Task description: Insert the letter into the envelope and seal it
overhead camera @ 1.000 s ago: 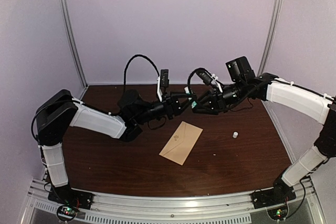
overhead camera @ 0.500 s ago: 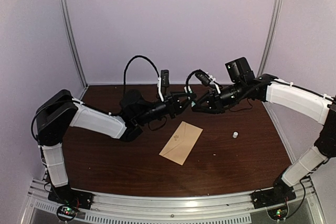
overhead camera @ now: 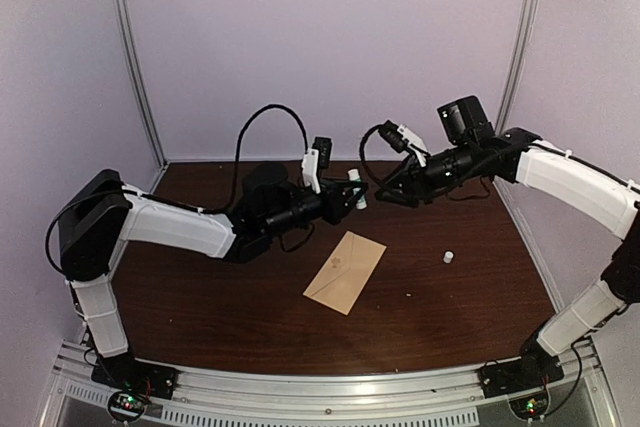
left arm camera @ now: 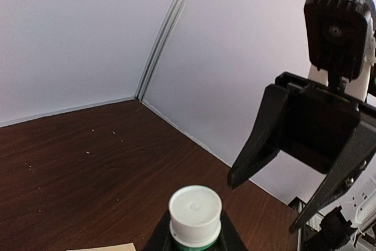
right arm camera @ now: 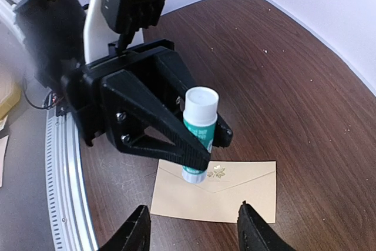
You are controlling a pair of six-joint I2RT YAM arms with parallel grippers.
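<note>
The envelope (overhead camera: 345, 272) lies flat on the table (overhead camera: 200, 297) near its middle, flap side up and folded down, with a small gold leaf mark at the point; a small white piece (overhead camera: 448, 257) sits well apart to its right. Above and beyond it, the left claw (right arm camera: 210, 149) is clamped on a glue stick (right arm camera: 198, 129) - white cap, green label - held clear of the table. The right claw (left arm camera: 262, 204) faces it just beside the cap, fingers spread apart - gripping nothing.
</note>
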